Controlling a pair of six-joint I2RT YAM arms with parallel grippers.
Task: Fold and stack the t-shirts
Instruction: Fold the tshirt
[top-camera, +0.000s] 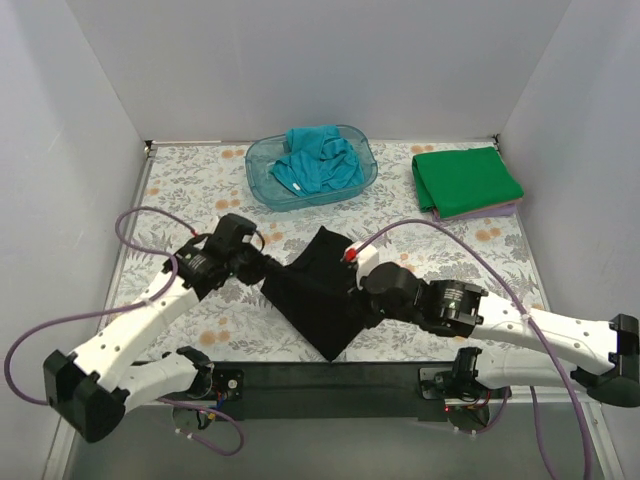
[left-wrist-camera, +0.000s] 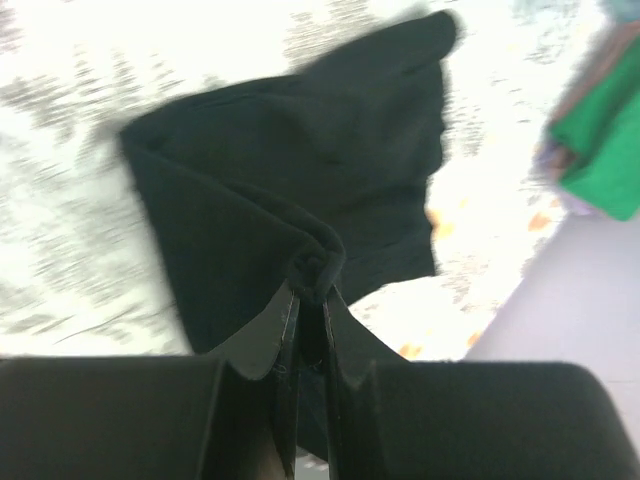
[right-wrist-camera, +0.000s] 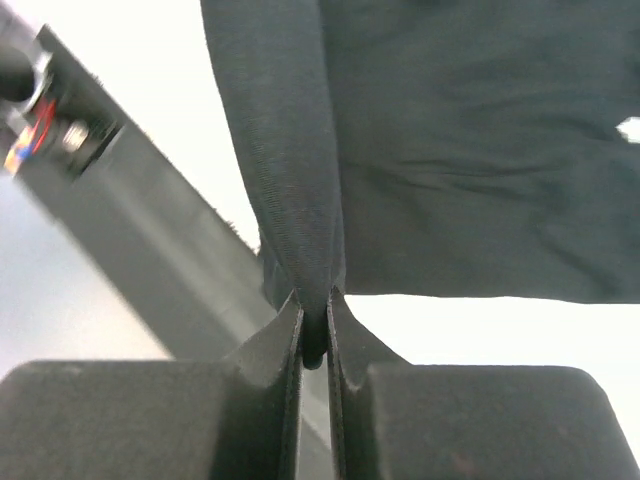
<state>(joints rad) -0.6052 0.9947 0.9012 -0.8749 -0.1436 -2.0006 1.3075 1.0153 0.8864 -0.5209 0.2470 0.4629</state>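
A black t-shirt (top-camera: 318, 290) hangs stretched between my two grippers over the middle of the floral table. My left gripper (top-camera: 262, 270) is shut on its left edge; the left wrist view shows the cloth (left-wrist-camera: 290, 190) bunched between the fingertips (left-wrist-camera: 312, 285). My right gripper (top-camera: 368, 297) is shut on its right edge, with a fold of the shirt (right-wrist-camera: 300, 180) pinched in the jaws (right-wrist-camera: 314, 305). A teal t-shirt (top-camera: 315, 162) lies crumpled in the blue tub (top-camera: 262, 160). A green t-shirt (top-camera: 465, 178) lies folded at the back right.
The folded green shirt rests on a thin stack of pale cloth (top-camera: 480, 211). White walls close in the table on three sides. A dark bar (top-camera: 330, 385) carrying the arm bases runs along the near edge. Purple cables (top-camera: 140, 215) loop beside both arms.
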